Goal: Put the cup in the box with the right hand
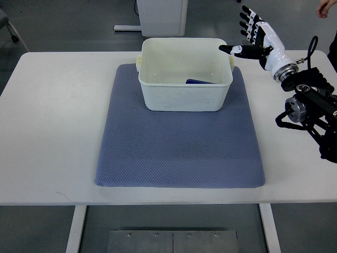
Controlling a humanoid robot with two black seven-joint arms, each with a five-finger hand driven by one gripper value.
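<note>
White-and-black right hand [258, 36], black cabling

A single camera looks steeply down from the robot's side onto the white rectangular tabletop [52, 132], far enough off to take in its whole width, with grey floor showing beyond its far edge and below its near edge.

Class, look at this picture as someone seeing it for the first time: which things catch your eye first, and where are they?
The off-white plastic box stands out first, sitting at the far end of a blue-grey textured mat on the white table. Inside the box, a dark blue object shows near the bottom. At the upper right, the robot's white and black right hand is open, fingers spread, beside the box's right rim.
</note>
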